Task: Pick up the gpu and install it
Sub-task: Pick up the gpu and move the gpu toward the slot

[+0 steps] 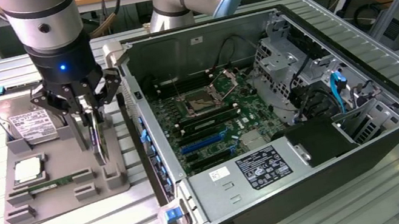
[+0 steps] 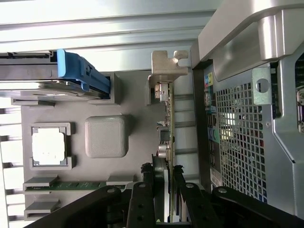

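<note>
wrist view: gripper tight around upright gpu in grey tray

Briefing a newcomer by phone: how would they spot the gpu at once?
On the exterior view's left, beside the open computer case, sits a grey tray. The gpu stands on edge along the tray's side nearest the case, under the gripper. Unlike the boxy hard drive, square processor and green memory stick, it is a thin upright card with a silvery bracket at one end.
</note>
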### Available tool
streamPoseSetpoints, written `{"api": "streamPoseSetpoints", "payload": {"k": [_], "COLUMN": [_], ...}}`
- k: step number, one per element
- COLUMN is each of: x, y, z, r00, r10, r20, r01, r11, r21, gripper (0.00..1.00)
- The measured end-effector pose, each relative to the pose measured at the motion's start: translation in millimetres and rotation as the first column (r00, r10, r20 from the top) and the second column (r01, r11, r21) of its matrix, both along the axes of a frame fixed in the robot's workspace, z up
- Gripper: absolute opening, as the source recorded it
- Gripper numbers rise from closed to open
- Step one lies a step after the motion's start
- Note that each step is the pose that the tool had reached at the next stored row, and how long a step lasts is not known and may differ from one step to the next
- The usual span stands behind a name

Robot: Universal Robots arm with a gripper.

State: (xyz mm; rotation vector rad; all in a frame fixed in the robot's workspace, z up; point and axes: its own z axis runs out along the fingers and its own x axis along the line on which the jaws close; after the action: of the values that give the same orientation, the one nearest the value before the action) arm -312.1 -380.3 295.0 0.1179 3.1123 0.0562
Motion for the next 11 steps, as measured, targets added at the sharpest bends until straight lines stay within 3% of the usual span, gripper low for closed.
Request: {"api": "streamPoseSetpoints", "payload": {"k": [11], "x": [0.0], "y": [0.0], "z": [2.3], "r00": [1.0], "r10": [0.0], "r20": [0.0], "r01": [0.0], "r11": [1.0], "r21": [-0.0001], "gripper": [0.27]}}
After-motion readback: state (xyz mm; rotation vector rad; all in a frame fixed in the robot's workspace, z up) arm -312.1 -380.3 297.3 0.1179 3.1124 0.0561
